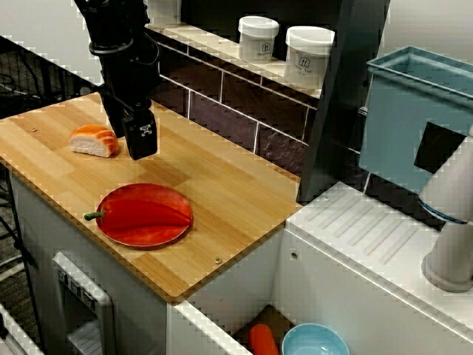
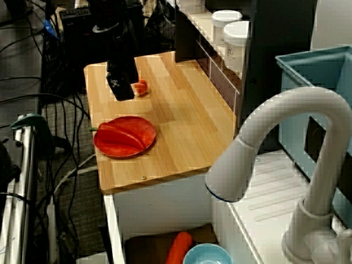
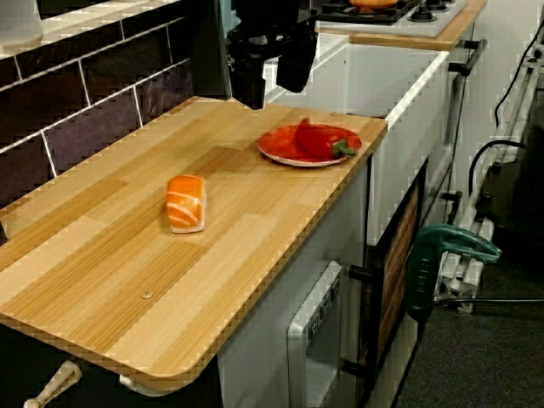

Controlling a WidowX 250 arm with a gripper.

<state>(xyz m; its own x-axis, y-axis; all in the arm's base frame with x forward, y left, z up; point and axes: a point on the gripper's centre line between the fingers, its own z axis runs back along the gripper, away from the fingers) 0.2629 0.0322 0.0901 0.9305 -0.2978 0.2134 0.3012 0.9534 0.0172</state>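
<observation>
- Salmon sushi piece [image 1: 94,140] lies on the wooden counter [image 1: 222,185], towards its far left part in the view from above. It rests flat with the orange side up.
- The black arm [image 1: 122,52] comes down from the top of that view, nearly upright, over the far left part of the counter.
- The gripper [image 1: 131,137] points down and hangs above the wood, touching nothing.
- In the low view along the counter its 2 fingers [image 3: 248,85] stand apart with nothing between them, so the tool is spread and unloaded.
- From above, the sushi sits just left of the gripper. The low view shows the two clearly apart, with the sushi on the board and the gripper higher up.
- A red plate [image 1: 140,235] lies nearer and to the right of the sushi, well apart from it.
- 1 red pepper [image 1: 144,211] lies across that plate, with its green stem at the left rim.
- 2 white jars [image 1: 258,38] stand on the tiled ledge at the far right.
</observation>
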